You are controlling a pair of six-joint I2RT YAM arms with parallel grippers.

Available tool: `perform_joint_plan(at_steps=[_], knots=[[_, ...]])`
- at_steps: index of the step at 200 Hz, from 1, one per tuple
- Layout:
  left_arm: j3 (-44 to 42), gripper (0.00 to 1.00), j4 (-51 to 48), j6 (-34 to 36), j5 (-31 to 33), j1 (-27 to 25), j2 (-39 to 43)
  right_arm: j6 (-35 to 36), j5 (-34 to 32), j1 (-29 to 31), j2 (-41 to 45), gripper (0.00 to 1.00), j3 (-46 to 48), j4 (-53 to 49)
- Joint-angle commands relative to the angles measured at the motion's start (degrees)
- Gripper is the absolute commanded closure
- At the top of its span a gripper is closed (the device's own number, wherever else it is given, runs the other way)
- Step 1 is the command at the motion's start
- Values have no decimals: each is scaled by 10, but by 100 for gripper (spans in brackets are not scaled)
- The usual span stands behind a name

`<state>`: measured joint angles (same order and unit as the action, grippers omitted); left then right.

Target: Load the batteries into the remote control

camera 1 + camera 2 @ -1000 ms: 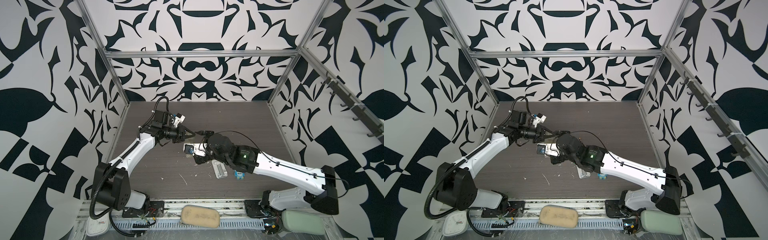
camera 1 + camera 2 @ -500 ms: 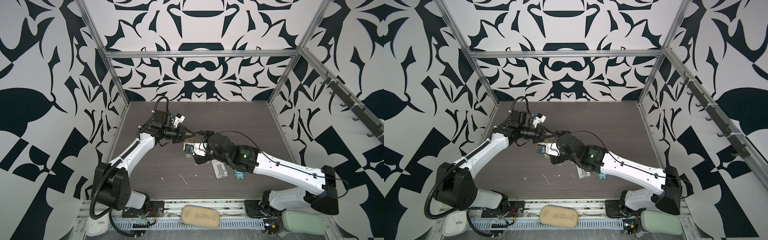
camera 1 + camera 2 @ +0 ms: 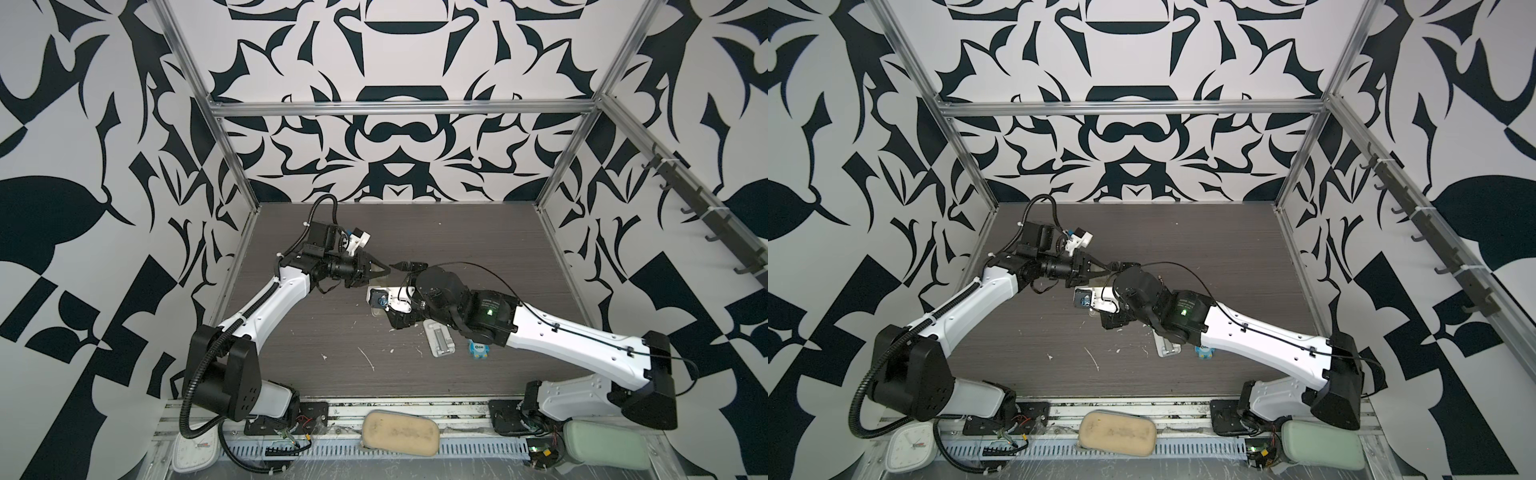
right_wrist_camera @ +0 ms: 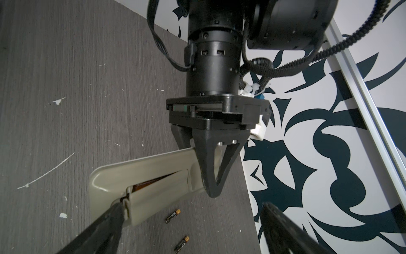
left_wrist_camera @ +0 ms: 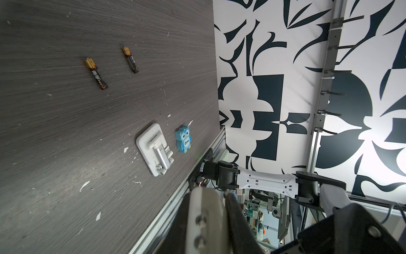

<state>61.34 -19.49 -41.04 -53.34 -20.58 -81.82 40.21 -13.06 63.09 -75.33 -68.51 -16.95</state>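
Note:
The remote control (image 4: 140,173) is held off the table with its greyish back showing, and my left gripper (image 4: 211,189) is shut on one end of it. Its battery cover (image 4: 158,195) stands slightly ajar, with a dark gap along one edge. My right gripper (image 4: 193,204) is open wide, and one of its fingertips (image 4: 118,209) touches the free end of the cover. The two batteries (image 4: 172,216) (image 4: 182,244) lie loose on the table below, and the left wrist view shows them side by side (image 5: 96,73) (image 5: 130,59). In both top views the left gripper (image 3: 384,272) (image 3: 1100,270) meets the right arm mid-table.
A white ribbed stand (image 3: 439,340) (image 5: 153,149) and a blue owl figure (image 3: 478,350) (image 5: 184,141) sit near the front of the dark table, partly under the right arm (image 3: 540,332). Patterned walls and metal rails (image 5: 175,209) enclose the table.

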Motion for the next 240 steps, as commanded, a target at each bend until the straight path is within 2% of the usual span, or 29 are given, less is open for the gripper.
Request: perform_joint_plan(at_steps=[1, 240], knots=[[-4, 100, 5, -4, -18, 4, 16, -11, 2, -2, 8, 0, -20, -6], [-12, 100, 38, -25, -29, 13, 17, -17, 8, -2, -9, 0, -32, -3]])
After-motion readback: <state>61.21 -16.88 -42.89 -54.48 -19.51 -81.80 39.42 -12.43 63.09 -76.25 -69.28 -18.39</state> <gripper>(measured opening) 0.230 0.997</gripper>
